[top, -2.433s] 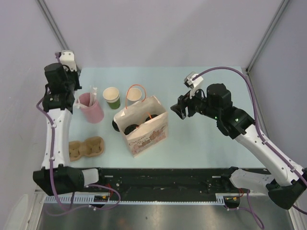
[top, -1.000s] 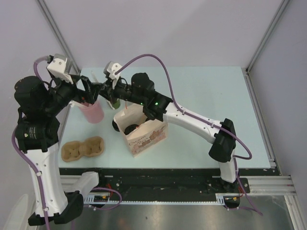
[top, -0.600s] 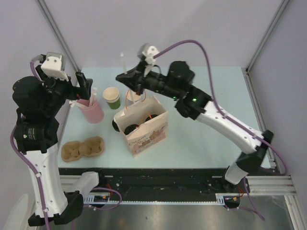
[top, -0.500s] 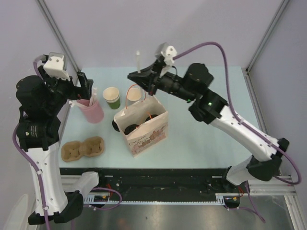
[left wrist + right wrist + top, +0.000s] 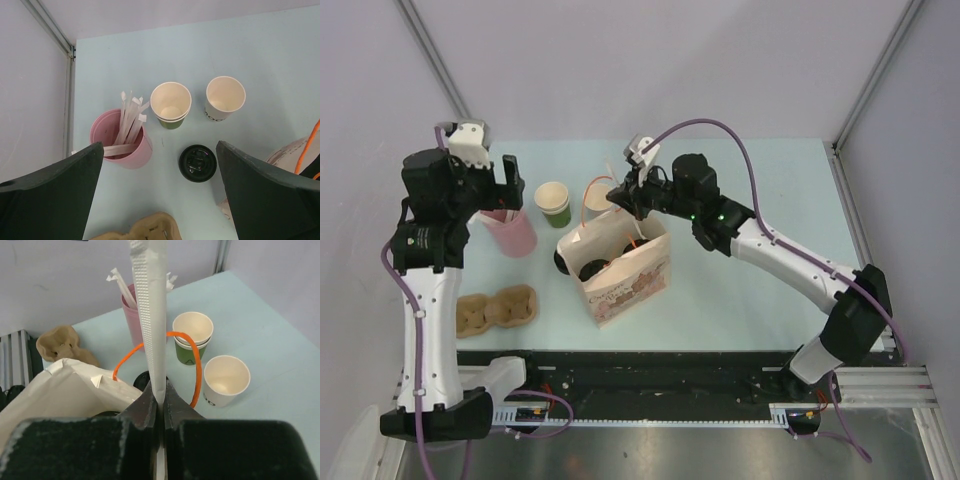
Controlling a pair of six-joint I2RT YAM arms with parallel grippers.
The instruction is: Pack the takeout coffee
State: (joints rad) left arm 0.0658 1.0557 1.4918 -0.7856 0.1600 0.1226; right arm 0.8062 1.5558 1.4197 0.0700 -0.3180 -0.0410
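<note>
The green cup and white cup stand open-topped on the far side of the paper bag, with a black lid flat at the bag's left. Over the bag's mouth the right gripper is clenched on a wrapped straw. Left of the bag, the left gripper is spread wide and holds nothing, above the pink cup.

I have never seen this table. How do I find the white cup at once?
On the pale blue table, look just beyond the paper bag. Two open cups stand side by side there, right of the pink cup of straws. The white cup is the right one, nearer the orange handle; its side is white with dark print, unlike the green cup.
</note>
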